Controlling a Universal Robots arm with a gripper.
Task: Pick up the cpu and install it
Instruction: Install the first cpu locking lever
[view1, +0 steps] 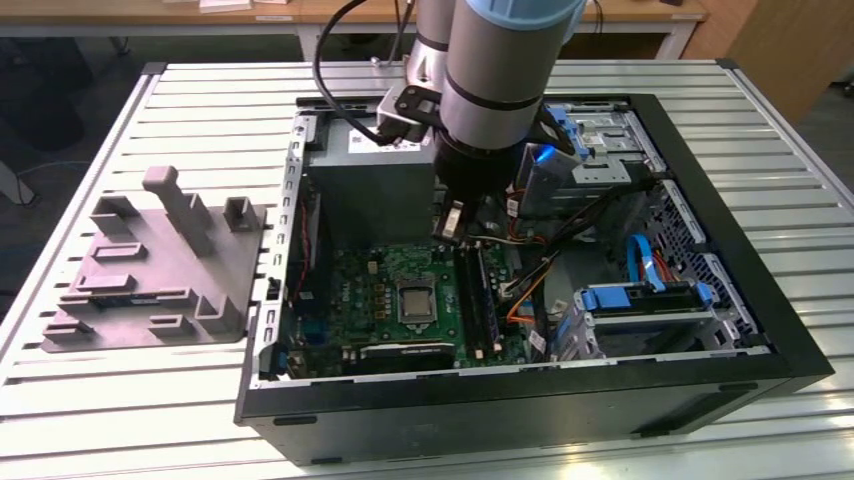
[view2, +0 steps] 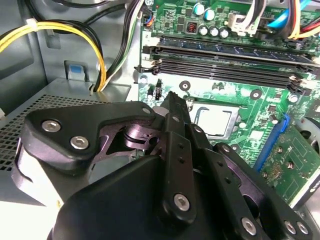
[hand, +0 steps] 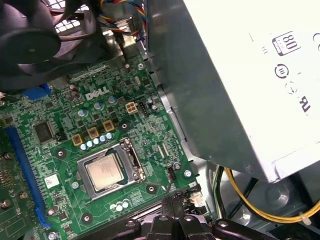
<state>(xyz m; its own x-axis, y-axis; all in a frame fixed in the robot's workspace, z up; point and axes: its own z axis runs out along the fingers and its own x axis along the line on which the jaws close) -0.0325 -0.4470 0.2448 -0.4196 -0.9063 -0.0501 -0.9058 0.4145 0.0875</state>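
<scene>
The cpu (hand: 105, 170), a pale silver square, lies flat inside its metal-framed socket on the green motherboard (hand: 60, 125). It shows in both wrist views, and its top (view2: 215, 120) is partly hidden behind my gripper's black linkage. From outside, the socket (view1: 416, 300) sits mid-board inside the open computer case (view1: 747, 300). My gripper (view1: 451, 226) hangs above the board beside the power supply, apart from the cpu. Its fingertips (hand: 175, 199) are pressed together with nothing between them, and the same closed tip (view2: 172, 100) points down at the end of the memory slots, beside the socket.
A grey-purple fixture (view1: 147, 270) stands on the slatted table at the exterior view's left. The grey power supply box (hand: 240, 75) is close beside the gripper. Memory sticks (view2: 225, 55), yellow cables (view2: 60, 30) and a blue drive cage (view1: 641, 300) crowd the case.
</scene>
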